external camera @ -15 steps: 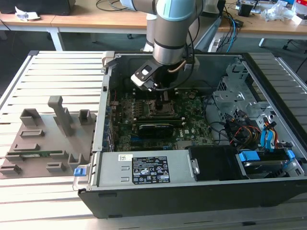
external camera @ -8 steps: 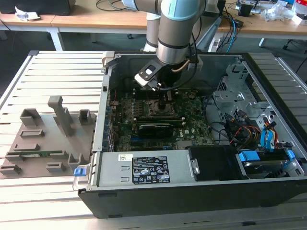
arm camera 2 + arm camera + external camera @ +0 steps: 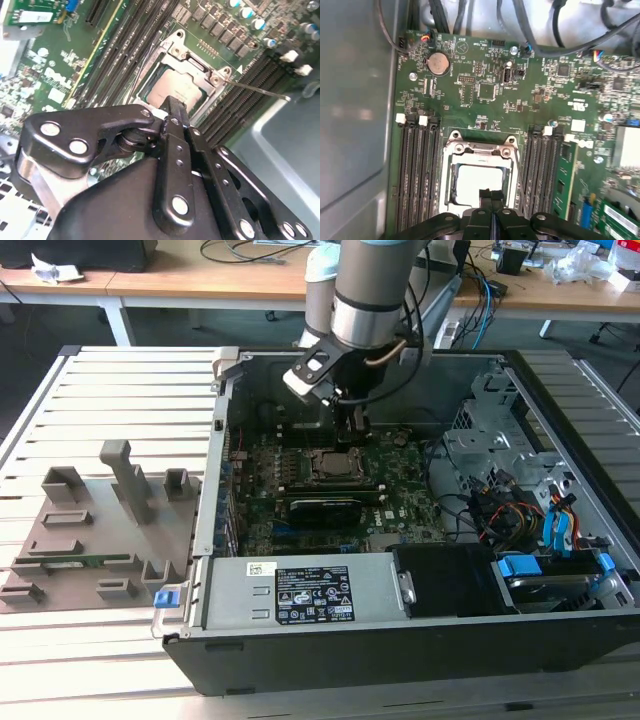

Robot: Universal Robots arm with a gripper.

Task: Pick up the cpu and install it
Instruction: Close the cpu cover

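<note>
Gripper: your black metal gripper (image 3: 491,194) is hanging with its fingers closed together, holding nothing.
Cpu: the flat silvery square cpu (image 3: 475,182) is lying directly beneath the tips, inside the grey metal socket frame (image 3: 481,148), likely for seating.

- The arm (image 3: 365,290) is a thick round tube, silvery grey, with a pale blue-grey joint cap (image 3: 322,265).
- A white bracket (image 3: 312,370) with a dark inset is fixed at the wrist.
- Thin black cables (image 3: 415,330) loop beside it.
- The end effector (image 3: 175,106) is matte black metal: flat, round-ended linkage bars joined by shiny silver screws (image 3: 180,205).
</note>
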